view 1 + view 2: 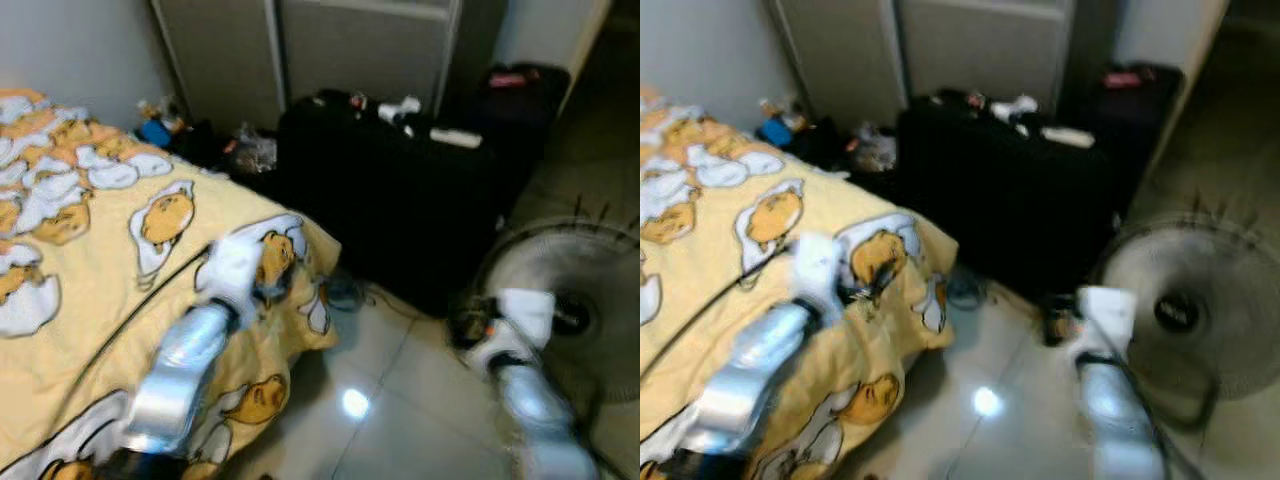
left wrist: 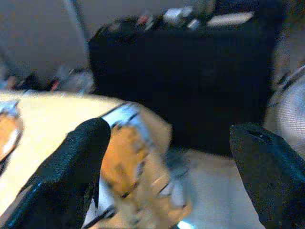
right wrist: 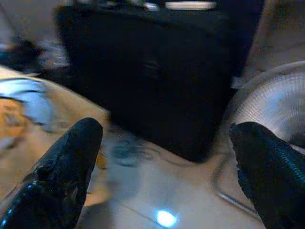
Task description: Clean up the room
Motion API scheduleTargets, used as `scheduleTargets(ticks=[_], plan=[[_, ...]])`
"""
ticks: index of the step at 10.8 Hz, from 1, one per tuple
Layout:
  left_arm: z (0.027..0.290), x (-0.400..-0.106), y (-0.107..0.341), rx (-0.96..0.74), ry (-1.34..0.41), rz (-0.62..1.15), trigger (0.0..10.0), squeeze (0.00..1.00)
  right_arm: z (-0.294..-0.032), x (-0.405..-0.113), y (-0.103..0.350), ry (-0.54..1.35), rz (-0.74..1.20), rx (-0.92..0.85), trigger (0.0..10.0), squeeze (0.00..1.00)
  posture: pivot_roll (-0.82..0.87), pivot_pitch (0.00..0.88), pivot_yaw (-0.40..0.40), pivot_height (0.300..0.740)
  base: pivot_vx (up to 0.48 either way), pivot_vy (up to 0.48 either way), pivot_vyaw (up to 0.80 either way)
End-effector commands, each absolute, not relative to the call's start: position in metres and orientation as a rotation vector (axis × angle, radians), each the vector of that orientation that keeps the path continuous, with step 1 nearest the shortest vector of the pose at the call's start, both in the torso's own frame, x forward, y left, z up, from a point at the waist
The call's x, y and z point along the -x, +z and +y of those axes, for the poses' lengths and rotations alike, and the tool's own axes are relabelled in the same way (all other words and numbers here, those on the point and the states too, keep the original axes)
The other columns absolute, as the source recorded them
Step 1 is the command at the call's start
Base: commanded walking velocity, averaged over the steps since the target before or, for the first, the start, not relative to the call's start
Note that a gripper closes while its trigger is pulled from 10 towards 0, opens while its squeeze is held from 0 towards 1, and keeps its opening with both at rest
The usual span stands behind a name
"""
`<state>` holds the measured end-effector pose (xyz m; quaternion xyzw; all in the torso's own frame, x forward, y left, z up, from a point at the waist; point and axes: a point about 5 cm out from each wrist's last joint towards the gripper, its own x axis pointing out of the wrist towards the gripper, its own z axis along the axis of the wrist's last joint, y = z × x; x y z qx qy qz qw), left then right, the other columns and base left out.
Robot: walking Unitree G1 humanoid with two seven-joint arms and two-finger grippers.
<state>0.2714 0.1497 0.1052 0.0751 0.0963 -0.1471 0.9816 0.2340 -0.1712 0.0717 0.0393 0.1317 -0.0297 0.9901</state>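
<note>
Along the wall behind the yellow bedspread printed with egg-yolk cartoon figures [image 1: 90, 270], a heap of small clutter [image 1: 200, 140] sits on the floor: a blue lump, dark bags and crinkled wrappers, too blurred to name singly. More loose things lie on top of the big black soft-sided case [image 1: 390, 210]: a white bottle-like piece [image 1: 400, 110] and a flat white bar [image 1: 455, 138] whose long axis runs along the case top, toward the far right corner. A dark bag with a pink patch [image 1: 520, 85] stands behind the case. On the glossy tiled floor [image 1: 400, 420] a small tangle [image 1: 345, 292] lies at the bed's corner, and a round white floor fan [image 1: 575, 310] stands at right.

Judging by this, tidying is far from complete; how much has been cleared elsewhere cannot be told.

Over the bed's corner the left pincer [image 2: 171, 157] is spread wide with nothing between its fingers, aimed at the case. Above the tiles the right pincer [image 3: 167, 162] is likewise wide apart and empty, facing the case and fan.

A thin black cable [image 1: 130, 305] crosses the bedspread.
</note>
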Motion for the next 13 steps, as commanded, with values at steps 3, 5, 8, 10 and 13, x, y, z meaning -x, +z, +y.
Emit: scheduleTargets(ticks=[3,5,8,10,13], plan=[[0.148,-0.27,0.109,-0.146,-0.293,0.17,10.0,0.0,-0.182,-0.238,0.067,-0.096,0.27,-0.083,10.0,0.0,-0.08,0.0,0.044,0.74,0.31,0.0,-0.4],[0.151,-0.268,0.109,-0.125,-0.299,0.152,10.0,0.0,-0.184,-0.234,0.071,-0.111,0.235,-0.087,10.0,0.0,-0.09,0.0,0.05,0.74,0.298,0.0,-0.8],[0.156,-0.271,0.111,-0.058,-0.248,0.108,10.0,0.0,-0.188,-0.226,0.076,-0.115,0.184,-0.079,10.0,0.0,-0.11,0.0,0.047,0.74,0.291,0.0,-0.8],[0.162,-0.27,0.115,-0.036,-0.185,0.066,10.0,0.0,-0.19,-0.226,0.08,-0.112,0.154,-0.076,10.0,0.0,-0.11,0.0,0.038,0.74,0.292,0.0,-0.76],[0.171,-0.258,0.113,-0.041,-0.14,0.064,10.0,0.0,-0.189,-0.238,0.09,-0.018,0.113,-0.049,10.0,0.0,-0.08,0.0,0.002,0.74,0.281,0.0,0.0]])
